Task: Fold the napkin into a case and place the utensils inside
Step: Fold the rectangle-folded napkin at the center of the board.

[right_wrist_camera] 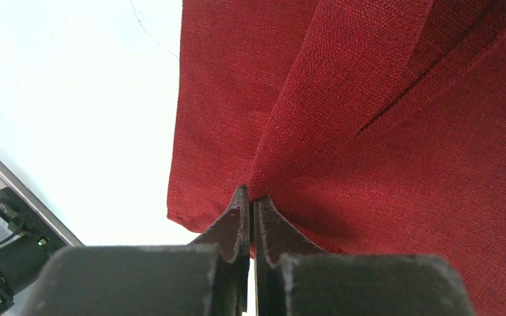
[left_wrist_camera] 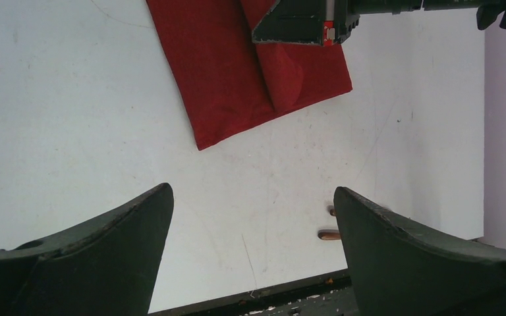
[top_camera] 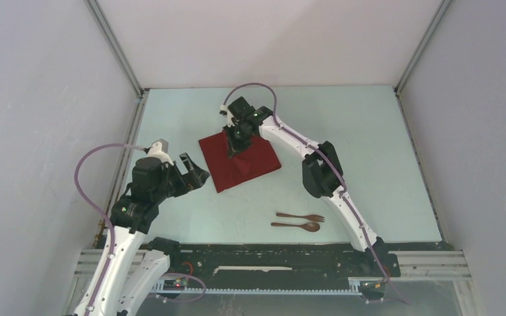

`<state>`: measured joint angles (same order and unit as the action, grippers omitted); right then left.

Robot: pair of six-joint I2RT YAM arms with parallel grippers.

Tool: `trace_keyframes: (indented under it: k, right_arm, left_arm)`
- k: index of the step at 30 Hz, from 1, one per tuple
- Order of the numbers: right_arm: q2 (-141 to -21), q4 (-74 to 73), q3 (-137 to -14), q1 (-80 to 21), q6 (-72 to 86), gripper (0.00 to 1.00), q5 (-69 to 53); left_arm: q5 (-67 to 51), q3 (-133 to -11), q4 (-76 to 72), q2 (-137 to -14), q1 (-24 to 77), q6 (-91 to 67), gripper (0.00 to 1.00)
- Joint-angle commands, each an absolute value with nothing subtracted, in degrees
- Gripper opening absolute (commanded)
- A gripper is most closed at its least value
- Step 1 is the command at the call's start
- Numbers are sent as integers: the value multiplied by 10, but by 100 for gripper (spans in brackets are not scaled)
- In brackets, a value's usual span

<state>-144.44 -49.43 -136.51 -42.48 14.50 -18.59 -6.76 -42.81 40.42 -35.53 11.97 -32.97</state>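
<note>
Nearest us, the fork [top_camera: 301, 216] and spoon [top_camera: 296, 226] lie side by side on the counter [top_camera: 382, 164], close to its front edge and well apart from the napkin [top_camera: 253, 164]. From the left wrist we catch only two brown tips at the edge of one of the fingers [left_wrist_camera: 421, 263]. The rest is hidden behind it, and we cannot tell which tip belongs to which utensil.

A little farther in, the left end effector [top_camera: 196, 170] hangs over bare counter to the left of the napkin. It is released, spread wide, with nothing between its tips.

Beyond it, the napkin lies mid-counter, turned askew. The right end effector [top_camera: 232, 151] is clenched on it. In its own wrist view the tips press together on a pinch of red cloth, and a raised ridge of fabric runs away from that pinch.

From above, the right end effector's body covers the napkin's far right part, so we cannot see that corner. In the left wrist view the cloth is cut off at the top and partly blocked by the other arm. In the right wrist view it runs off the top and right edges, so we cannot count the layers.
</note>
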Motion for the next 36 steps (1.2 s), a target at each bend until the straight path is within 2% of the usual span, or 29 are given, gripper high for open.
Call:
trace_keyframes:
  k: [1, 36]
  right_arm:
    - [-1451, -472, -1374, -436, 167, 0, -210]
    - [-1480, -459, -1395, -452, 181, 0, -221]
  left_arm:
    - [-76, -430, 402, -353, 113, -321, 100]
    - [-96, -433, 402, -352, 107, -322, 100]
